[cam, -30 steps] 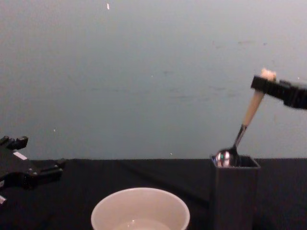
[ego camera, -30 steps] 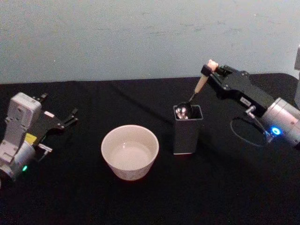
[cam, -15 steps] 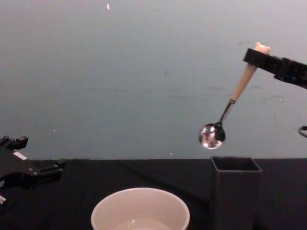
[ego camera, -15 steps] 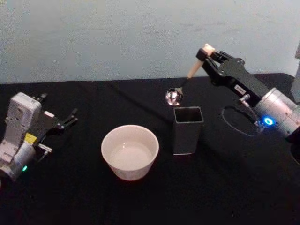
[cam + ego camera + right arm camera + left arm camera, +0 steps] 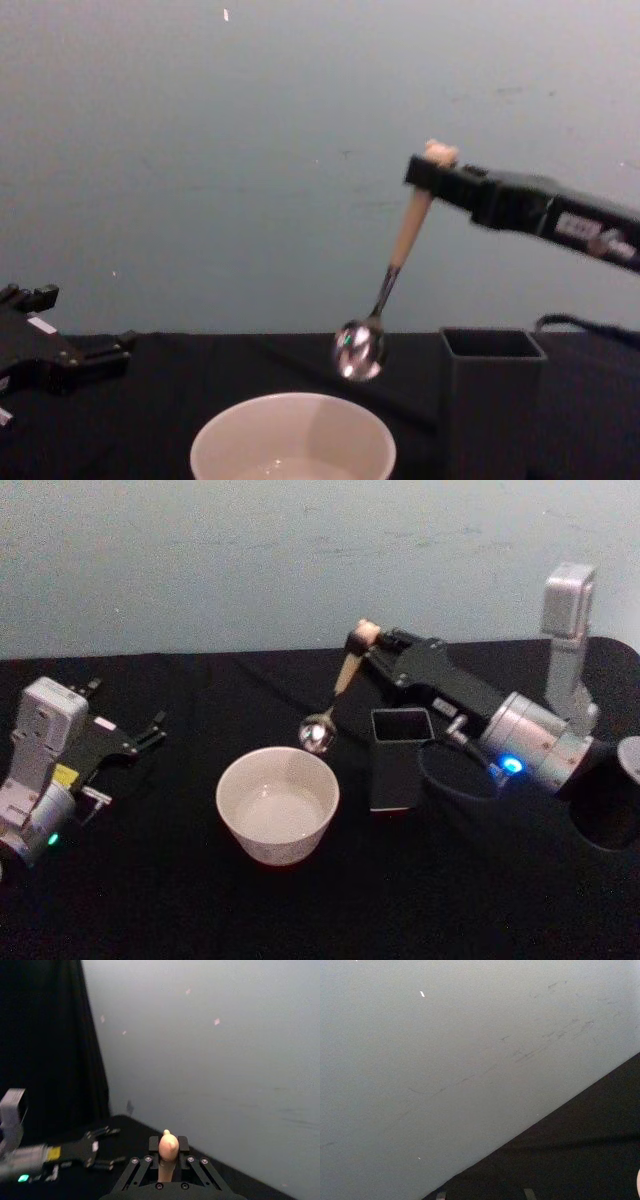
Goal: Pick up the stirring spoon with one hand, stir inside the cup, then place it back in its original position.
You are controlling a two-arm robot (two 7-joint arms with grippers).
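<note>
My right gripper (image 5: 364, 646) is shut on the top of the stirring spoon's cream handle (image 5: 411, 222); the bear head (image 5: 168, 1146) pokes out between the fingers. The stirring spoon (image 5: 336, 692) hangs tilted, its shiny bowl (image 5: 318, 734) just above the far right rim of the cup (image 5: 277, 804), not inside it. In the chest view the bowl (image 5: 358, 351) hovers a little above the cup (image 5: 292, 437). The dark square-mouthed holder (image 5: 399, 757) stands right of the cup with nothing in it. My left gripper (image 5: 150, 733) rests open at the table's left.
A black cloth covers the table (image 5: 320, 900). A pale wall (image 5: 300, 560) runs behind it. A dark cable (image 5: 445, 775) loops from the right arm beside the holder. The left arm's grey body (image 5: 40, 770) lies at the left edge.
The right gripper lifted the spoon out of the holder, carried it left and lowered it until its bowl hangs just over the cup's rim. The left arm has not moved.
</note>
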